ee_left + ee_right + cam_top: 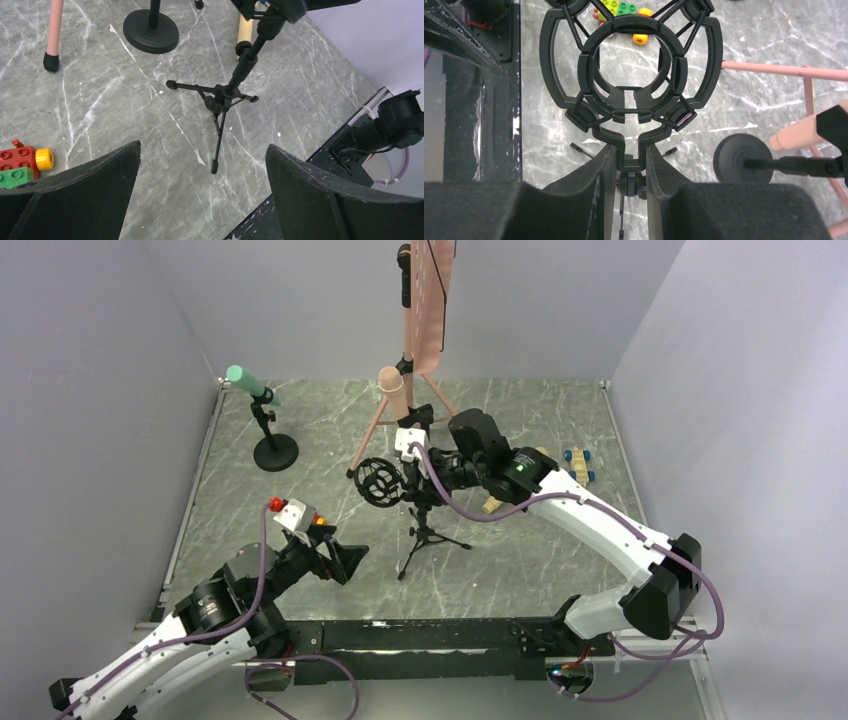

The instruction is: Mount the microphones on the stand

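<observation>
- At the centre of the overhead view, the right end effector (418, 455) pinches the neck of the shock mount (380, 482), which tops the small black tripod stand (427, 532). Its wrist view shows both pads pressed on the stem just under the ring.
- That hold likely steadies the light tripod and fixes the ring's angle, so a microphone could be pushed in without tipping it (the ring is empty now).
- Toward the lower left, the left end effector (338, 560) hangs spread wide and holds nothing, seemingly free to fetch.
- At upper left, the green microphone (247, 379) sits tilted in a round-base stand (275, 452), well apart from the mount.
- At upper centre, the pink microphone (392, 387) stands by a pink tripod (370, 437); whether it is clipped there I cannot tell.
- Toy bricks (20, 162) lie on the worktop (125, 125), at the left edge of the left wrist view.
</observation>
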